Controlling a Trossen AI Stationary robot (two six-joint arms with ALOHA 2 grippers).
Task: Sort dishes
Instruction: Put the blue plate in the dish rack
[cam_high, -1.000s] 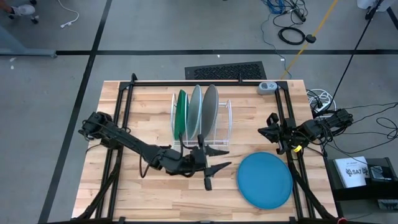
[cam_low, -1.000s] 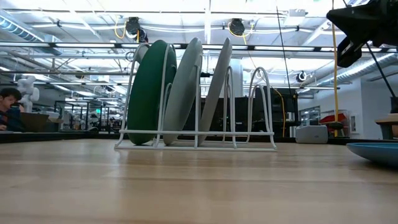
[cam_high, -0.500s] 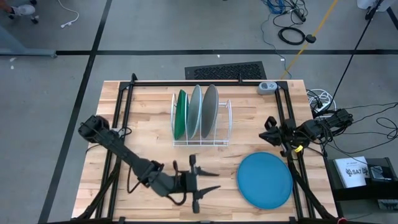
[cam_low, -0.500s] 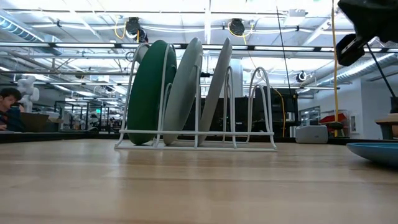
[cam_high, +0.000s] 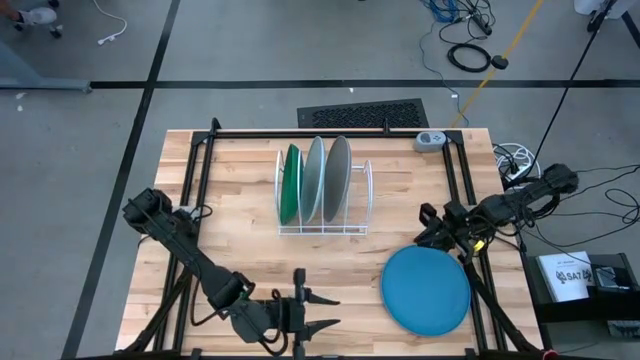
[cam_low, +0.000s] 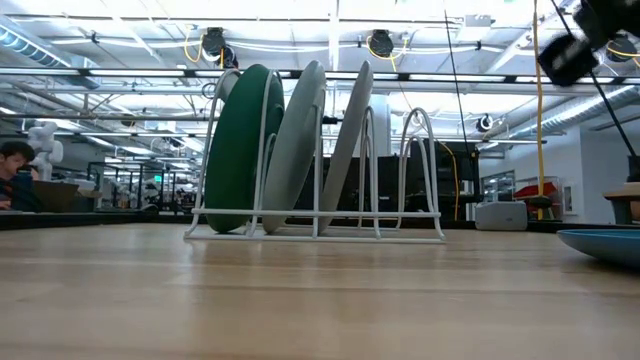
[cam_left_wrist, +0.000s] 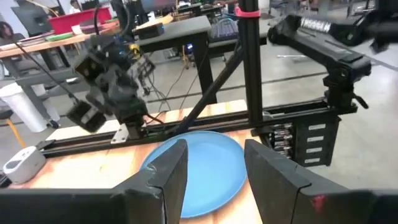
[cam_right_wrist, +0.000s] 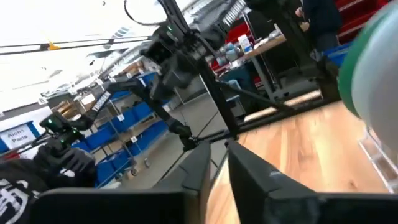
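Note:
Three plates stand on edge in the white wire rack (cam_high: 356, 229): dark green (cam_high: 291, 186), pale light blue (cam_high: 314, 180) and grey (cam_high: 338, 177). The low view shows them leaning right: green (cam_low: 240, 150), pale blue (cam_low: 296, 140), grey (cam_low: 351, 135). The medium blue plate (cam_high: 425, 290) lies flat on the table's near right part, also seen in the left wrist view (cam_left_wrist: 214, 171). My left gripper (cam_high: 335, 312) is open near the near edge, left of that plate. My right gripper (cam_high: 426, 228) hovers by its far edge, fingers a narrow gap apart (cam_right_wrist: 219, 146).
The rack's right slots (cam_high: 362, 195) hold nothing. A small grey device (cam_high: 430, 141) sits at the far right corner. Black frame rails (cam_high: 200, 190) run along the table's left, right and far sides. Bare wood lies between the rack and the near edge.
My left arm has drawn back from just in front of the rack toward the near edge, its gripper staying open and pointing right. My right gripper has shifted slightly toward the near edge, closer to the blue plate. The plates have not moved.

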